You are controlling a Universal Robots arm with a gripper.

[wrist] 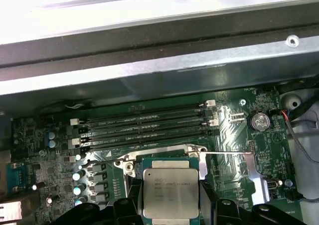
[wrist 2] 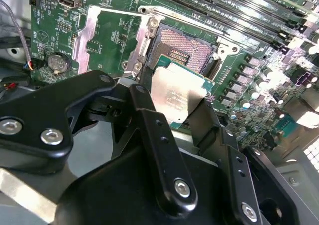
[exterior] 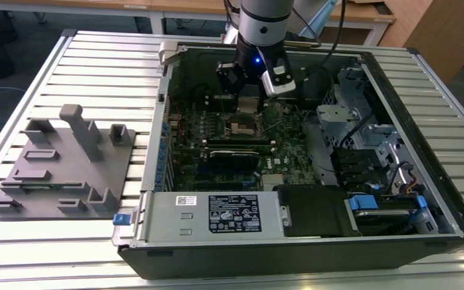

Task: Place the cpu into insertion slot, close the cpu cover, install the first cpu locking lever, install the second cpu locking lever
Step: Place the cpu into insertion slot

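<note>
the gripper point(wrist 2: 172, 109) is clenched on the cpu point(wrist 2: 175, 88), a black finger point(wrist 2: 145, 103) on each of two opposite edges, holding the chip just over the insertion slot point(wrist 2: 182, 45) on the motherboard point(wrist 2: 47, 33) inside the open computer case point(exterior: 425, 151). part of the slot's dark centre shows bare past the chip's edge; whether chip and slot touch cannot be told. the cpu cover point(wrist 2: 83, 36) is swung open, lying between the slot and the round battery point(wrist 2: 58, 61).
</note>
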